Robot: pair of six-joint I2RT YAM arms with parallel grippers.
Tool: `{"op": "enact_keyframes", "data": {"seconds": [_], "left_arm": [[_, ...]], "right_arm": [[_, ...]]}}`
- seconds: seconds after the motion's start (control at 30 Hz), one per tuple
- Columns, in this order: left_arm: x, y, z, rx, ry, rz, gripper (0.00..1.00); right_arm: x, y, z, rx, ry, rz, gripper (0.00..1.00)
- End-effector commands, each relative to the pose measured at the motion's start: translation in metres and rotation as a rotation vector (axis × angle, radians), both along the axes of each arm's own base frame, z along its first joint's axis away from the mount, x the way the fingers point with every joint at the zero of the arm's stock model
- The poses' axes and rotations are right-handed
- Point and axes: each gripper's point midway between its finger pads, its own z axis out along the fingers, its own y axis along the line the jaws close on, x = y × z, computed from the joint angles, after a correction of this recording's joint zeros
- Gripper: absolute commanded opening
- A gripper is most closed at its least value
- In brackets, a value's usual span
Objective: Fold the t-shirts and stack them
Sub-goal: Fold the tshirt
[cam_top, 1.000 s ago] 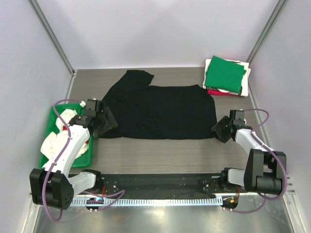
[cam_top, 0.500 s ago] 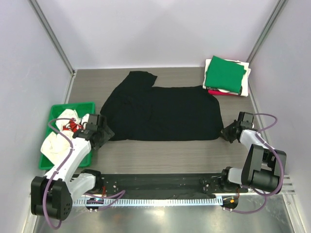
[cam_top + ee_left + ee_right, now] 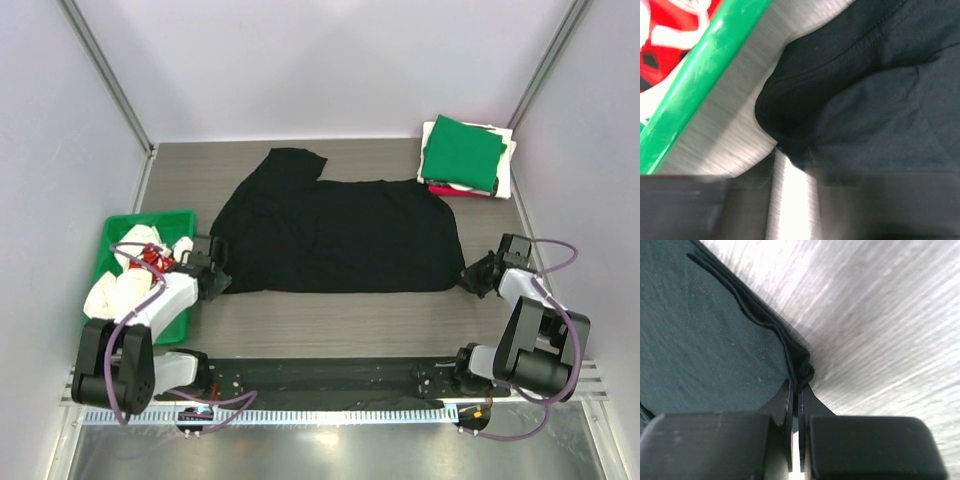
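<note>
Black shirt [image 3: 335,235] lies mid-counter, flat but not clean: the sleeves stick out together at the far left, and the near edge is straight. You have it folded in half lengthwise, I'd say. The done stack [image 3: 465,160] sits in the far right corner, squared up: green shirt [image 3: 462,150] on top, white under it, a red sliver at the near edge. So roughly three are folded, this one is only starting, and the crumpled white-and-red cloth [image 3: 140,237] in the tray [image 3: 150,216] is likely more to do. The black fabric is matte knit with a stitched hem, limp, and bunches at the corners. Right hand [image 3: 795,390] is clamped on the near-right hem corner, fingers together with cloth between. Left hand [image 3: 207,275] is at the near-left corner beside the tray; its wrist view is blurred, so I can't tell its state. The counter [image 3: 330,320] is brushed grey and the tray is glossy plastic.
</note>
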Motion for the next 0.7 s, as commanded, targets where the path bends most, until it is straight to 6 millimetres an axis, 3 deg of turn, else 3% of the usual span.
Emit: {"op": "enact_keyframes", "data": {"seconds": [0.0, 0.1, 0.2, 0.43, 0.67], "left_arm": [[0.031, 0.005, 0.011, 0.04, -0.078, 0.004, 0.17], [0.03, -0.001, 0.017, 0.014, -0.084, -0.02, 0.0], [0.023, -0.007, 0.026, -0.037, -0.106, -0.008, 0.0], [-0.02, -0.017, 0.033, -0.164, -0.128, 0.034, 0.0], [-0.053, -0.019, 0.04, -0.212, -0.103, 0.059, 0.0]], "right_arm": [[-0.015, -0.004, 0.0, -0.015, 0.027, -0.009, 0.01], [-0.021, -0.01, 0.004, -0.016, 0.026, -0.042, 0.01], [-0.031, -0.018, 0.004, -0.01, 0.034, -0.114, 0.01], [-0.056, -0.031, 0.004, 0.05, 0.01, -0.278, 0.01], [-0.074, -0.026, 0.006, 0.053, -0.004, -0.355, 0.01]]}}
